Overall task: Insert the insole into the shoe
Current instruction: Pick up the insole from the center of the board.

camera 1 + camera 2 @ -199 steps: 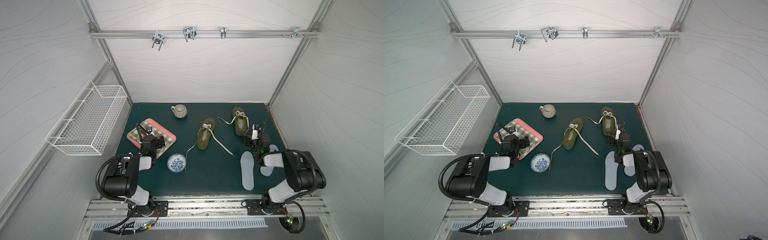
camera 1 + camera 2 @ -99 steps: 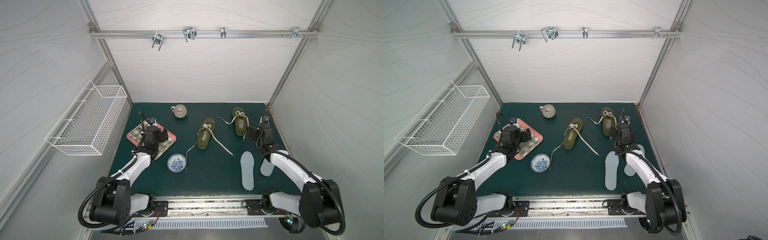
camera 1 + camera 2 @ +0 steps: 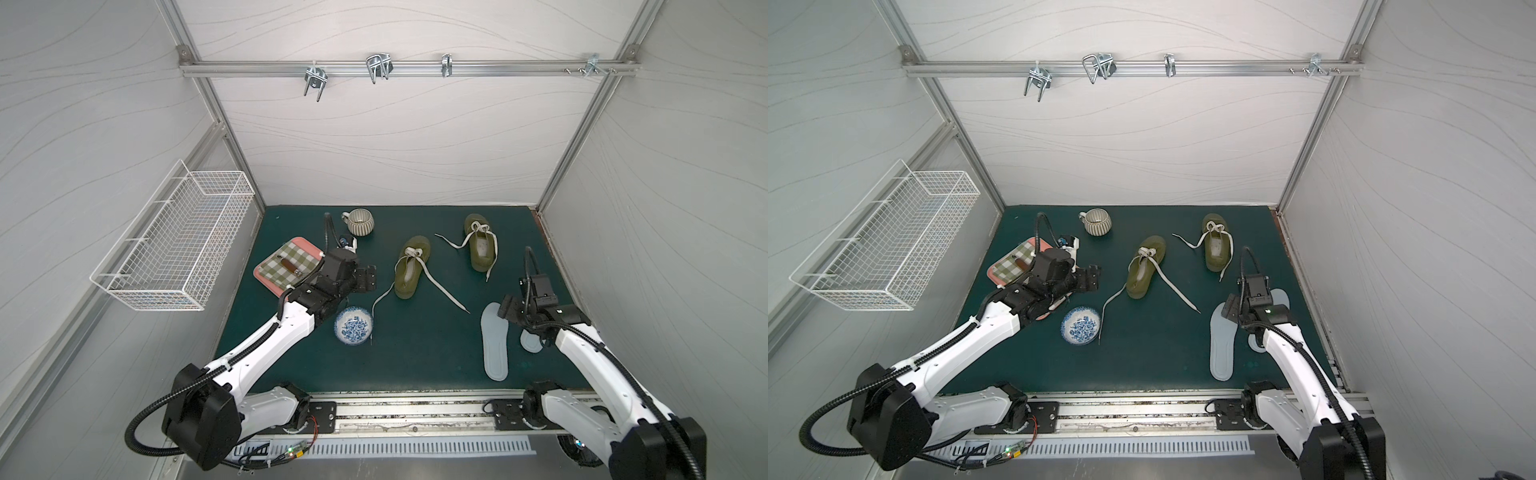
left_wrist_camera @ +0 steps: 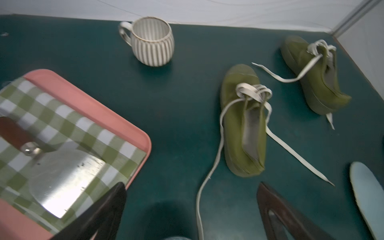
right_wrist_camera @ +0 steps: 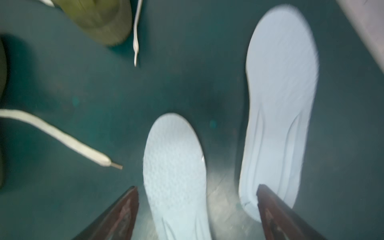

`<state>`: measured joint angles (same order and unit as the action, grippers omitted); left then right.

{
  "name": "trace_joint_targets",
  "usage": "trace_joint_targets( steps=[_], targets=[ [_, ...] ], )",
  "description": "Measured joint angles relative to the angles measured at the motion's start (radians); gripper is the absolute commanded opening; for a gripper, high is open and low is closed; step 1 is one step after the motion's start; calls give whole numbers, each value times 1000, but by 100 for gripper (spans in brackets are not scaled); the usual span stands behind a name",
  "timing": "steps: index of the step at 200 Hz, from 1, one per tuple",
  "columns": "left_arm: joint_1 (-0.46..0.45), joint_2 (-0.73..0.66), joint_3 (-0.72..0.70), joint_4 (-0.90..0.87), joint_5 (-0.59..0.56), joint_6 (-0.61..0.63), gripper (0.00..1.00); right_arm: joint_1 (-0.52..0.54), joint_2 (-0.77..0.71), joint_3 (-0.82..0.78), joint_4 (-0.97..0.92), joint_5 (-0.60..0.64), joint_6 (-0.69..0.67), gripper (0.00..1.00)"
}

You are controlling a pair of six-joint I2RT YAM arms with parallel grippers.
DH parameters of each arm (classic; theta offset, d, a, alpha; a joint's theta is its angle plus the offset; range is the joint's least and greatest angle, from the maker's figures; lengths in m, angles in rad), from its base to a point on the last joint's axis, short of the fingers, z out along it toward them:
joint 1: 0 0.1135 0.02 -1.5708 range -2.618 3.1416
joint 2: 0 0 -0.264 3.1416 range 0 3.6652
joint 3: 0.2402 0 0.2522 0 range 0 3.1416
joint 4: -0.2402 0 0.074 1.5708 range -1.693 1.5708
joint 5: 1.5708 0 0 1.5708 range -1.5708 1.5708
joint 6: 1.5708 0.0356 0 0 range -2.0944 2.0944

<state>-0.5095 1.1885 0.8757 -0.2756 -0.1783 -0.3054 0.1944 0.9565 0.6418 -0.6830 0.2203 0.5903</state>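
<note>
Two olive green shoes with loose white laces lie on the dark green mat, one mid-table (image 3: 409,268) (image 3: 1144,270) (image 4: 243,124) and one further back right (image 3: 482,245) (image 3: 1216,245). Two pale insoles lie at the front right: a long one (image 3: 494,340) (image 3: 1222,345) (image 5: 174,166) and a second (image 3: 531,343) (image 5: 280,104) partly under my right arm. My right gripper (image 3: 509,309) (image 3: 1231,309) (image 5: 197,187) hangs open over the long insole's far end, jaws either side of it. My left gripper (image 3: 368,279) (image 3: 1094,276) (image 4: 191,185) is open and empty, left of the mid-table shoe.
A pink tray (image 3: 266,278) (image 4: 87,99) with a checked cloth and a metal scraper sits at the left. A striped mug (image 3: 359,221) stands at the back, a blue patterned bowl (image 3: 353,325) near my left arm. A wire basket (image 3: 174,245) hangs on the left wall.
Both arms have unfolded outward. My left gripper has swung right, off the tray toward the mid-table shoe. My right gripper has come forward and down over the insoles, jaws slightly narrower.
</note>
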Motion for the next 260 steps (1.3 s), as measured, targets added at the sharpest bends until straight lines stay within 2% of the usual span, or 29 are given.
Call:
trace_joint_targets(
  steps=[26, 55, 81, 122, 189, 205, 235, 260],
  targets=[
    [-26, 6, 11, -58, 48, -67, 98, -24, -21, -74, -10, -90, 80, 66],
    [-53, 18, 11, -97, 106, -121, 98, -70, -35, -112, -43, -150, 121, 60],
    [-63, 42, 35, -152, 128, -113, 98, -125, -25, -121, -36, -201, 119, 52],
    [-63, 109, 174, -245, 165, -90, 97, -138, 36, -154, -3, -257, 99, 36],
    [-63, 164, 185, -246, 246, -117, 94, -142, 126, -171, 86, -305, 90, 31],
    [-63, 174, 185, -250, 256, -119, 94, -143, 137, -173, 103, -312, 83, 24],
    [-63, 176, 186, -251, 284, -122, 94, -144, 140, -176, 120, -329, 76, 0],
    [-63, 177, 186, -249, 315, -138, 93, -143, 121, -175, 127, -348, 58, 0]
  ],
)
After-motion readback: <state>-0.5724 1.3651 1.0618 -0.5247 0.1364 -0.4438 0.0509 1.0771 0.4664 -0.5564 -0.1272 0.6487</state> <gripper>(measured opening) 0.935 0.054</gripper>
